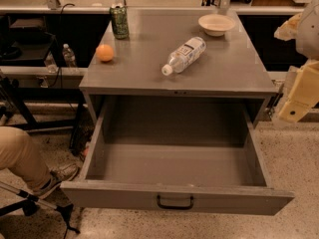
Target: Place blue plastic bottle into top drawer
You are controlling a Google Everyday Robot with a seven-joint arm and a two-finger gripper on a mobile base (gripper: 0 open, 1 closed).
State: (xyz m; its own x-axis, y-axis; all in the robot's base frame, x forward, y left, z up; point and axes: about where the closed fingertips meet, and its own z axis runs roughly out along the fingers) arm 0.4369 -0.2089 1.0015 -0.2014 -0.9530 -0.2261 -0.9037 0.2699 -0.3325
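The blue plastic bottle (184, 55) lies on its side on the surface (229, 68), label print unreadable; top drawer (114, 195) stands open; gripper (295, 101) at right edge, open or closed I cannot tell.

Warm, dimmish overhead light, orange cast. Soft sheen on tabletop (144, 73); drawer (174, 168) back shaded under the overhang. Dark background. My end effector (294, 106) at right edge, lit pale yellow.
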